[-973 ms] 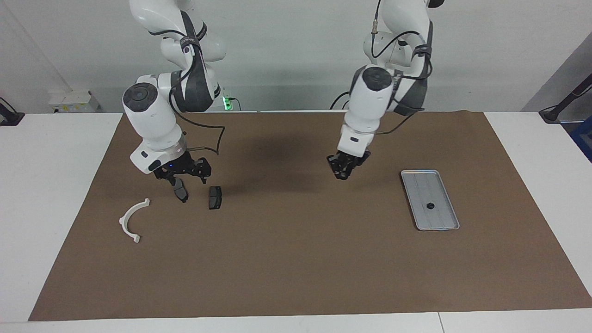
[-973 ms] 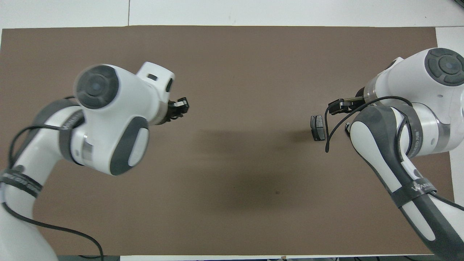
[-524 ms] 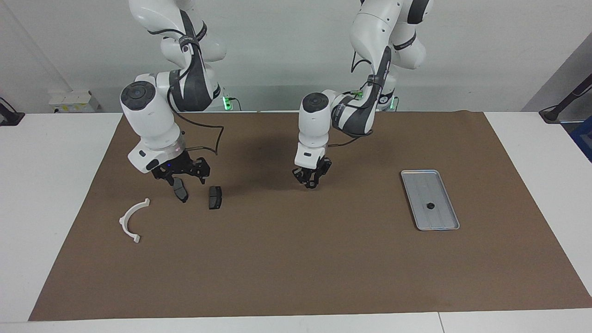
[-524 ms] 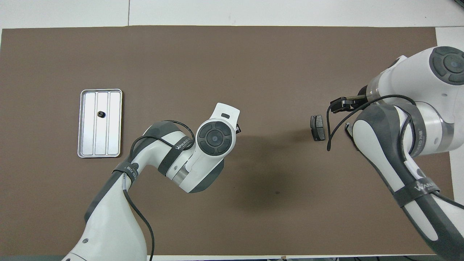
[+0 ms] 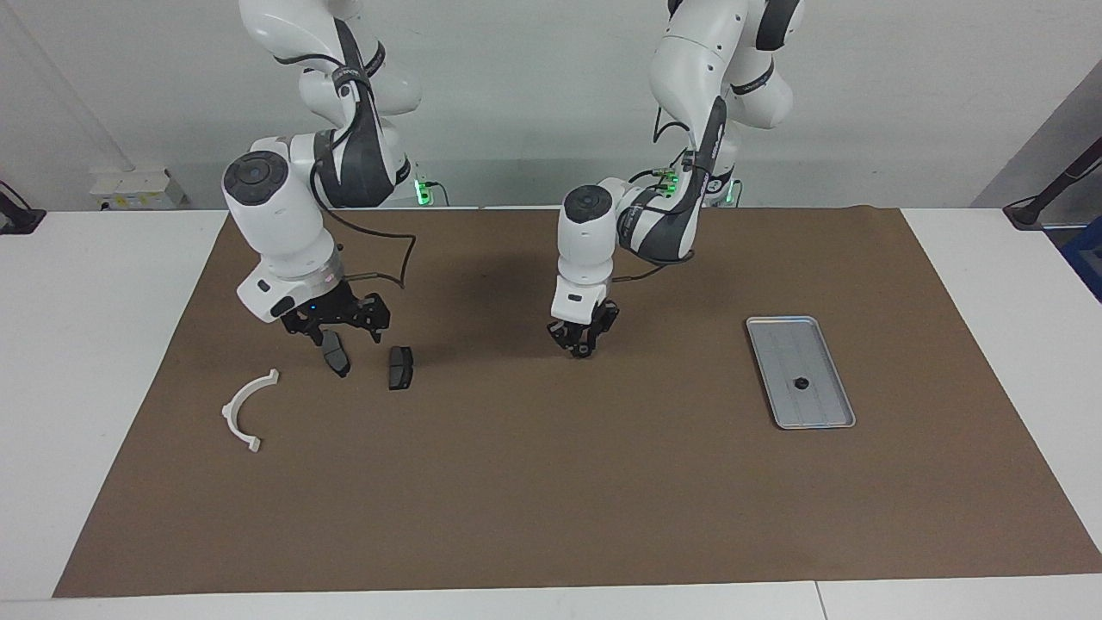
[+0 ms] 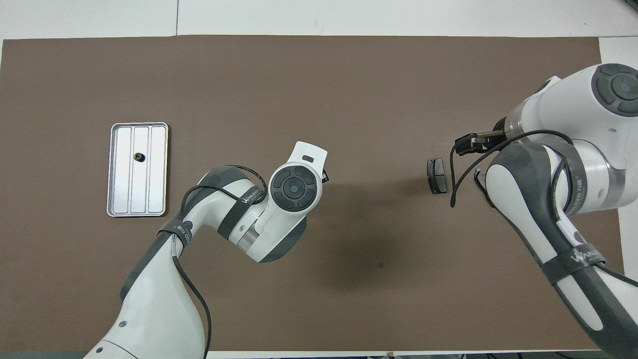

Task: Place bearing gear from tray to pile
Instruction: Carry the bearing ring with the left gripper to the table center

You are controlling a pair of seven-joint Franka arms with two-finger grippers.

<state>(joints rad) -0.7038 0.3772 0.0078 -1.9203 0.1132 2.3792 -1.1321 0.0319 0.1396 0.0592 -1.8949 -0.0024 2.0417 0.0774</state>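
Nearest the robots, the left gripper (image 5: 583, 344) hangs low over bare mat between pile and tray; whether its fingers hold anything cannot be told. Over the pile, the right gripper (image 5: 337, 331) hangs open above one dark brake pad (image 5: 337, 355), with a second brake pad (image 5: 399, 368) beside it and the white bracket (image 5: 244, 407) farther out. Nearer the robots than the bracket, the tray (image 5: 825, 420) carries the bearing gear (image 5: 801, 383), a small dark ring on the ribbed floor; by this showing, its transfer is not yet done.

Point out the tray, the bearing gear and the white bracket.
tray (image 5: 822, 413): facing view, on its ribbed floor near the end farther from the robots.
bearing gear (image 5: 801, 383): facing view, on the small dark part's centre.
white bracket (image 5: 234, 403): facing view, mid-arc.
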